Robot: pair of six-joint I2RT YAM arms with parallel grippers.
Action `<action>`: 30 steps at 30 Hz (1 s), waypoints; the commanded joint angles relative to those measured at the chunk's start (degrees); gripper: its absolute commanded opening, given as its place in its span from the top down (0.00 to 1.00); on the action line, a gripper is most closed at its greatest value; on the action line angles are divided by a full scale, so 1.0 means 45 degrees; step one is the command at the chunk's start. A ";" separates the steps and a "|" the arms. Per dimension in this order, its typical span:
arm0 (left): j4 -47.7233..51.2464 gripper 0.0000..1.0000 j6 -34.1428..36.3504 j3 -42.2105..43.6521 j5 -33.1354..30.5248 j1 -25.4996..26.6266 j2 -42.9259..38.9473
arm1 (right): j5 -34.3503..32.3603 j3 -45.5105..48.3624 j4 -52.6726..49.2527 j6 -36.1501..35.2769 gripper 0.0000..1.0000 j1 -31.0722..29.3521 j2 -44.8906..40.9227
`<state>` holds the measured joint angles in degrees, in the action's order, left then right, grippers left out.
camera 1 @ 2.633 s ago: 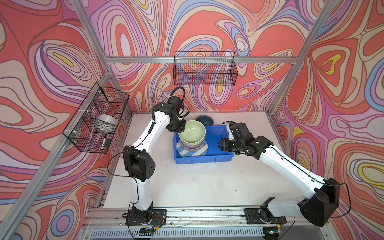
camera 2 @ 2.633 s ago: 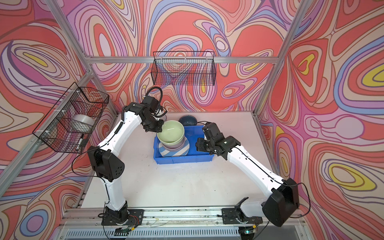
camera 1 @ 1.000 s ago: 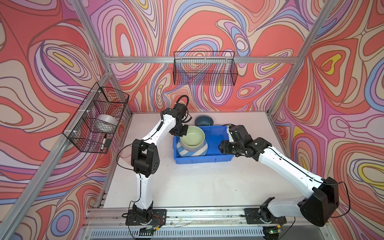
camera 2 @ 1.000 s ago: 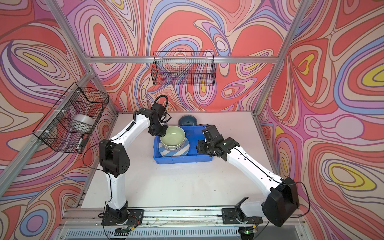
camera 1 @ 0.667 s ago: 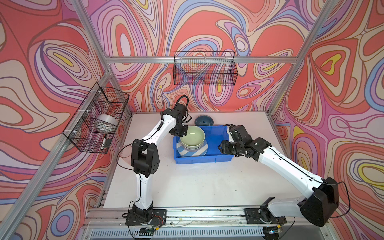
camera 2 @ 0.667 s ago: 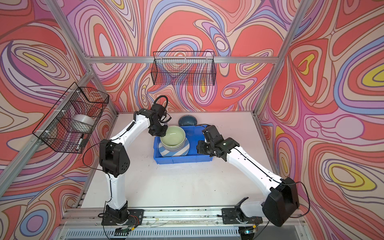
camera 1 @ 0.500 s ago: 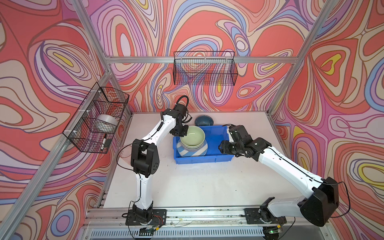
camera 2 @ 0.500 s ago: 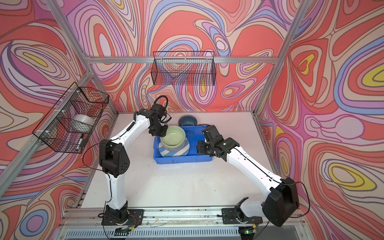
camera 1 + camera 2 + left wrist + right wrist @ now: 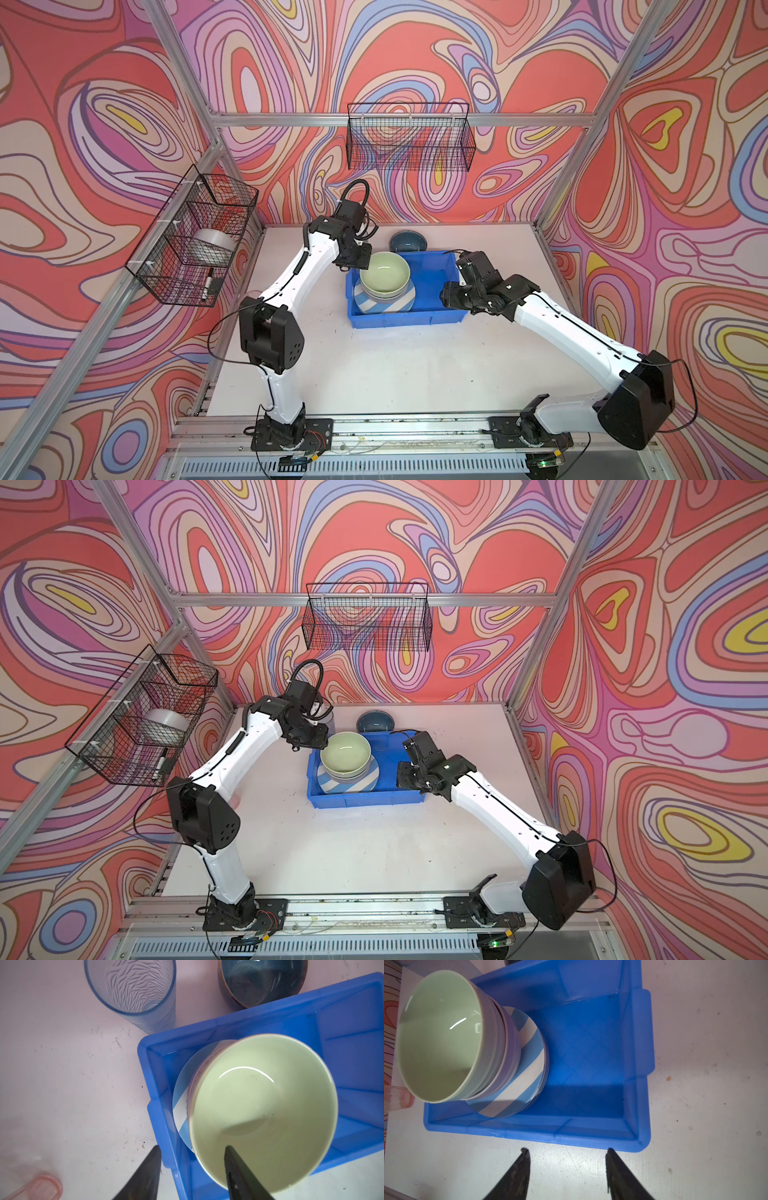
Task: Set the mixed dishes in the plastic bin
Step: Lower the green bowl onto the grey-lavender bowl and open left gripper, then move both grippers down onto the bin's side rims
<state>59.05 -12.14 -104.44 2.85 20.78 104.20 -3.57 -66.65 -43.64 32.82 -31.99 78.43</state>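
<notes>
At the left of the bin (image 9: 432, 286), green bowl (image 9: 384, 274) sits nested on stacked plates (image 9: 370, 307) to save room; left gripper (image 9: 192, 1148) half open astride its rim, not gripping; right gripper (image 9: 566, 1150) open, empty, beside bin

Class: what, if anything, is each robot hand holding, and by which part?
Nothing is held: left hand open astride the rim of the pale green bowl; right hand open, empty.

1. Bright blue shallow plastic bin (image 9: 407, 322) sits level on the white table (image 9: 374, 374), toward 12 o'clock.
2. Pale green bowl (image 9: 384, 274) nests upright in a lavender bowl (image 9: 508, 1059) atop blue-white striped plates (image 9: 376, 305), at the bin's 9 o'clock.
3. Outside the bin: dark blue bowl (image 9: 408, 241) at 12, clear bluish tumbler (image 9: 133, 991) upright at 11, pink tumbler (image 9: 395, 1098) near 8.
</notes>
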 commanded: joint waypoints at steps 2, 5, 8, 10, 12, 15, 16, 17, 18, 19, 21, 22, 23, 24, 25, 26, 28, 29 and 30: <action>-0.0298 0.45 -0.0781 0.1810 0.0121 -0.0372 -0.1483 | -0.0517 -0.0135 -0.0426 -0.0080 0.38 0.0427 0.0197; -0.0866 0.45 -0.0895 0.3537 0.0326 -0.0457 -0.2428 | -0.0402 -0.0018 -0.0538 -0.0254 0.38 0.0947 0.0302; -0.1364 0.44 -0.0857 0.4948 0.0592 -0.0484 -0.3111 | -0.0213 0.0152 -0.0482 -0.0515 0.38 0.1452 0.0355; -0.1582 0.42 -0.0835 0.5571 0.0842 -0.0496 -0.3342 | -0.0079 0.0236 -0.0412 -0.0741 0.39 0.1773 0.0438; -0.1768 0.42 -0.0893 0.6022 0.1051 -0.0496 -0.3501 | 0.0041 0.0316 -0.0254 -0.0971 0.39 0.2021 0.0522; -0.1954 0.44 -0.0988 0.6577 0.1253 -0.0496 -0.3585 | 0.0324 0.0459 0.0122 -0.1265 0.40 0.2276 0.0714; -0.2031 0.46 -0.1010 0.6760 0.1314 -0.0496 -0.3603 | 0.0427 0.0512 0.0260 -0.1342 0.40 0.2325 0.0788; -0.2113 0.47 -0.1027 0.6930 0.1338 -0.0496 -0.3586 | 0.0523 0.0528 0.0400 -0.1425 0.41 0.2367 0.0910; -0.2153 0.48 -0.1032 0.7055 0.1368 -0.0501 -0.3561 | 0.0610 0.0554 0.0497 -0.1493 0.41 0.2362 0.0983; -0.2226 0.49 -0.1052 0.7188 0.1402 -0.0496 -0.3527 | 0.0657 0.0569 0.0569 -0.1536 0.41 0.2380 0.1115; -0.2421 0.53 -0.1091 0.7454 0.1495 -0.0496 -0.3449 | 0.0638 0.0568 0.0622 -0.1610 0.42 0.2407 0.1387; -0.2508 0.55 -0.1127 0.7567 0.1533 -0.0500 -0.3387 | 0.0619 0.0551 0.0632 -0.1623 0.43 0.2435 0.1534; -0.2553 0.57 -0.1194 0.7619 0.1451 -0.0496 -0.3286 | 0.0609 0.0532 0.0625 -0.1629 0.44 0.2474 0.1665; -0.2521 0.59 -0.1272 0.7625 0.1292 -0.0496 -0.3173 | 0.0582 0.0549 0.0664 -0.1649 0.44 0.2479 0.1761; -0.2461 0.61 -0.1341 0.7604 0.1170 -0.0496 -0.3035 | 0.0562 0.0562 0.0740 -0.1684 0.45 0.2498 0.1850; -0.2457 0.64 -0.1381 0.7603 0.1162 -0.0496 -0.2901 | 0.0543 0.0592 0.0783 -0.1681 0.45 0.2518 0.1947; -0.2516 0.68 -0.1437 0.7646 0.1057 -0.0496 -0.2740 | 0.0523 0.0627 0.0887 -0.1698 0.46 0.2576 0.2112; -0.2516 0.70 -0.1462 0.7679 0.0892 -0.0497 -0.2660 | 0.0531 0.0639 0.0954 -0.1711 0.46 0.2596 0.2188; -0.2516 0.71 -0.1445 0.7679 0.0796 -0.0496 -0.2601 | 0.0508 0.0665 0.0975 -0.1729 0.47 0.2616 0.2264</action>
<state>48.23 -17.65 -70.52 8.29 18.70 91.13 -1.19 -64.51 -40.69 25.89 -20.62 87.61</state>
